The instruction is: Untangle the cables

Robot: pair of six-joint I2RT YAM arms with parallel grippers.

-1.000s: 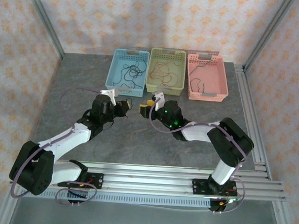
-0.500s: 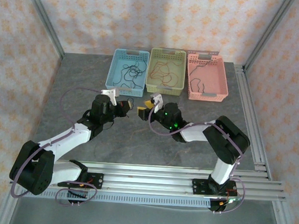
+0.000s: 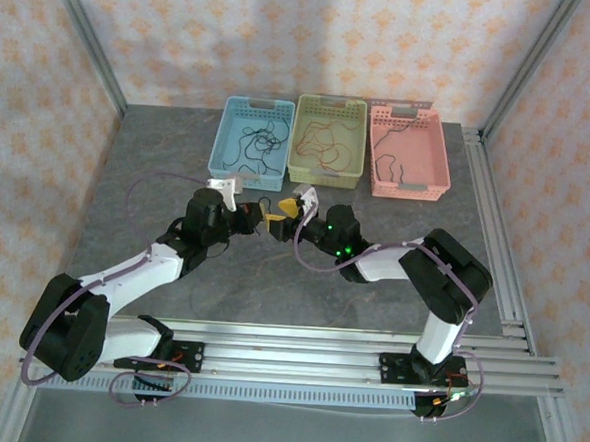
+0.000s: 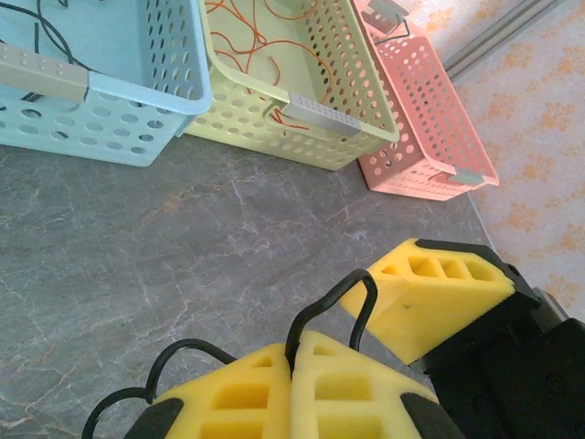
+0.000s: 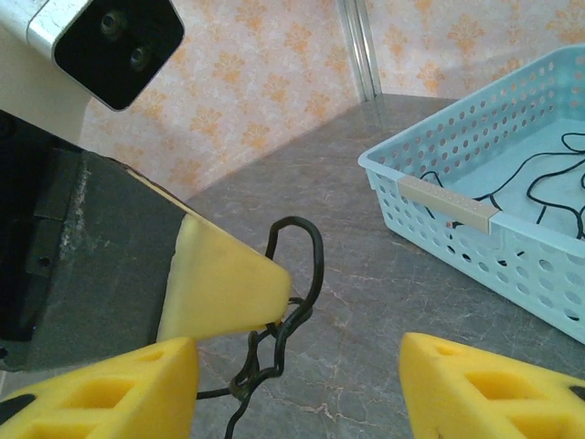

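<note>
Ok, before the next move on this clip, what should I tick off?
1. Left gripper shut on the black cable: ok.
2. Right gripper open beside it, ready to take a strand: ok.
3. Cable actually lying between the right gripper's fingers: cannot tell.
4. Cable free of twists below the grip: not ok, it loops and twists on itself.
5. Blue basket standing unblocked beyond the grippers: ok.

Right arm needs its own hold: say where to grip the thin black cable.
Probably the twisted stretch of the thin black cable trailing from the shut left gripper's tips, approached from the side facing that gripper. I cannot tell whether it lies between the right gripper's open fingers, but the rounded loop beyond looks narrow enough to pinch too.
</note>
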